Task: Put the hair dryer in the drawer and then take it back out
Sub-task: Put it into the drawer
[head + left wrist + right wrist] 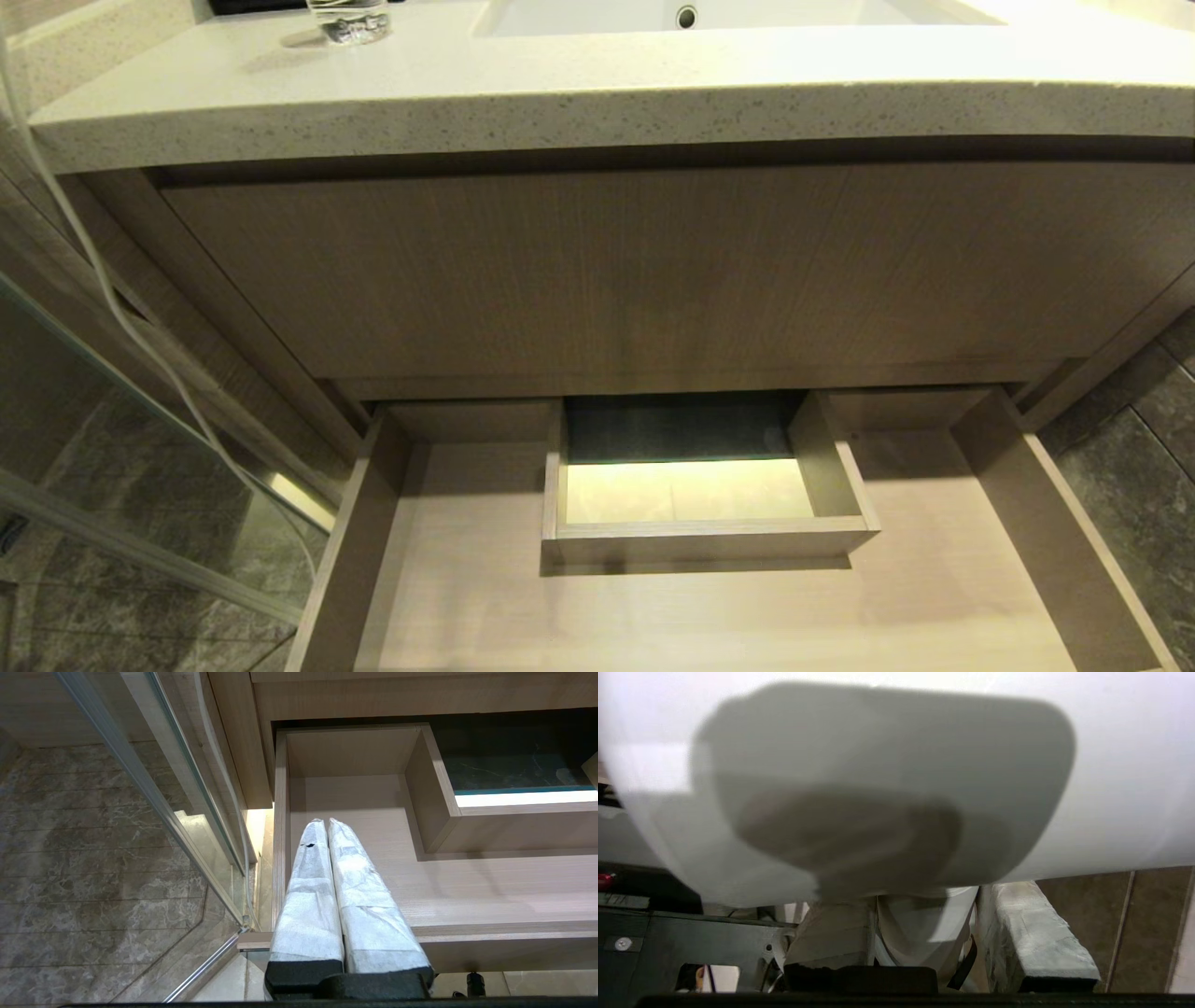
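The white hair dryer (pixel 887 788) fills most of the right wrist view, its round barrel close to the lens. My right gripper (pixel 920 924) is shut on its handle, which sits between the two padded fingers (pixel 1031 933). In the head view the light-wood drawer (pixel 1055 523) stands pulled out below the vanity, its floor bare around the boxed cut-out (pixel 709 537). Neither arm shows there. My left gripper (pixel 325 822) is shut with nothing in it, hanging over the left end of the drawer (pixel 467 886).
A speckled countertop (pixel 597 93) with a white basin (pixel 691 14) and a drinking glass (pixel 347 21) overhangs the tall wood panel (pixel 653 271). A white cord (pixel 93 271) hangs at the left beside a glass partition (pixel 140 523). Dark stone tiles (pixel 1139 485) lie at the right.
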